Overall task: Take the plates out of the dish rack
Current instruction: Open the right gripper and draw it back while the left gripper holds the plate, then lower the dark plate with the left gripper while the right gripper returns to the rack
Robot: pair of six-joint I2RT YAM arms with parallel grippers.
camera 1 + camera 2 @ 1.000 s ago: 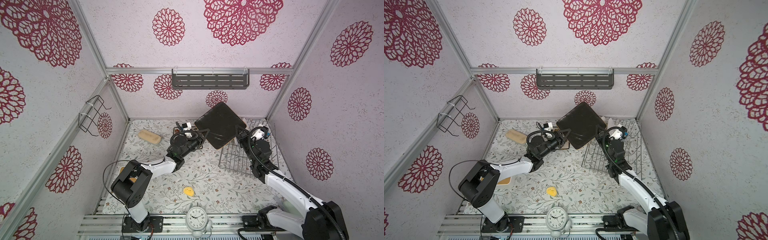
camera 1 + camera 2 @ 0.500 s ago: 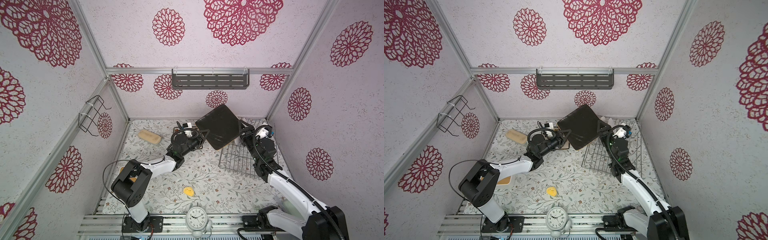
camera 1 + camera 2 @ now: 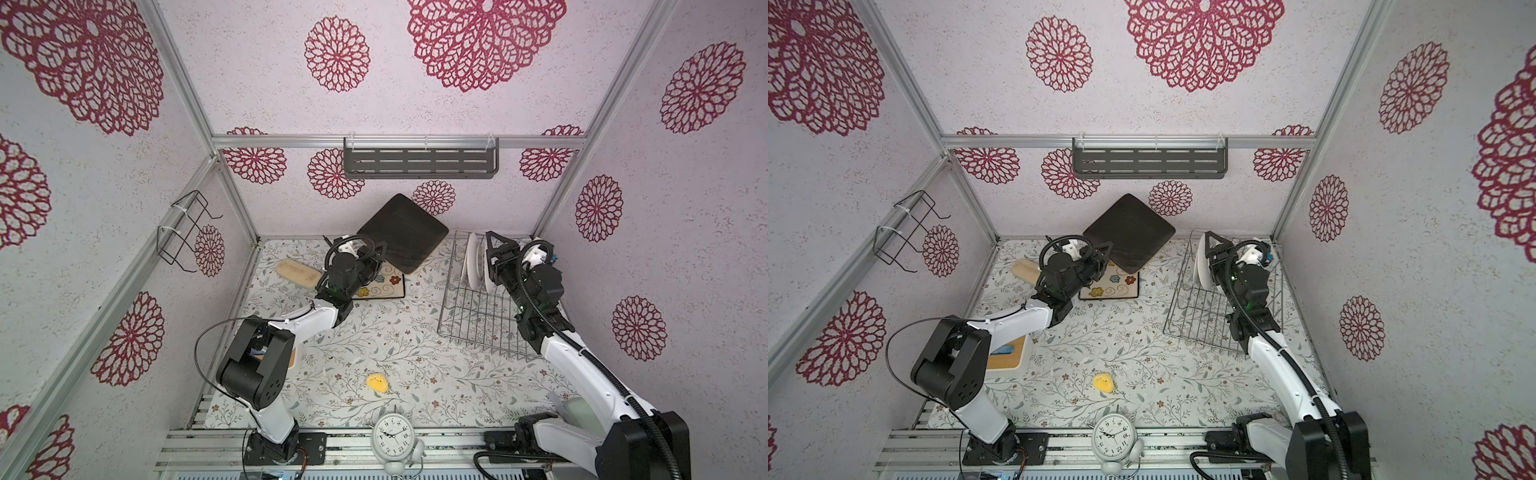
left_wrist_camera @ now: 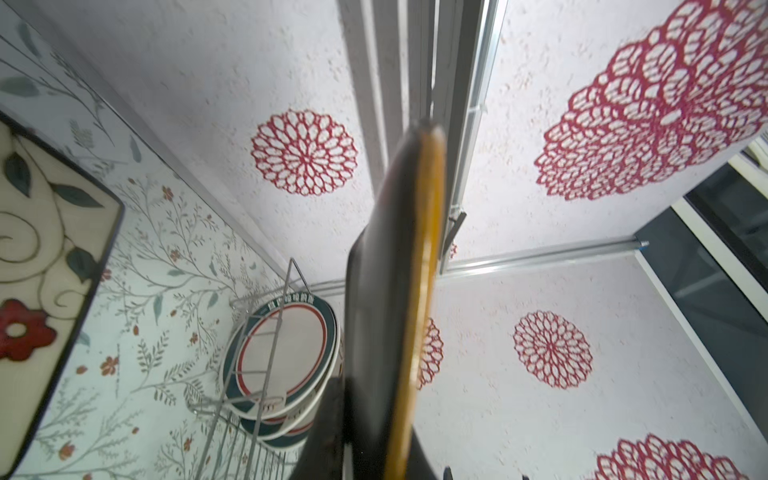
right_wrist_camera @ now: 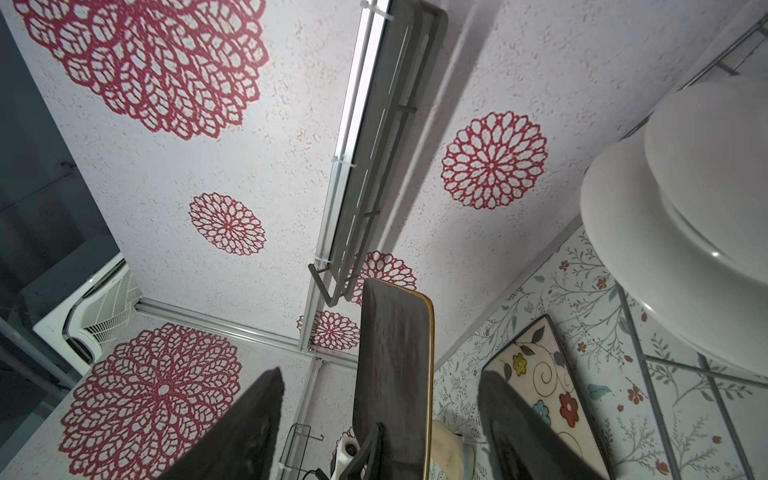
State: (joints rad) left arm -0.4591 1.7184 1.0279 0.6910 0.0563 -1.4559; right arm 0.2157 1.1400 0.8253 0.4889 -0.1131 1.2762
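The plates look like glazed ceramic: stiff, weighty, slick and breakable, so each wants a firm pinch set well over the rim. The left end effector (image 3: pixel 380 252) is clamped narrow on the lower-left edge of the dark square plate (image 3: pixel 402 232), which hangs tilted in the air at upper centre in both top views. Held by one edge, it may pivot. Just beneath lies the flowered square plate (image 3: pixel 384 286), flat on the bench (image 3: pixel 374 345). The right end effector (image 3: pixel 493 248) stands wide, holding nothing, close beside the three round plates (image 3: pixel 473 262), which stand upright at the upper end of the dish rack (image 3: pixel 478 324), centre right.
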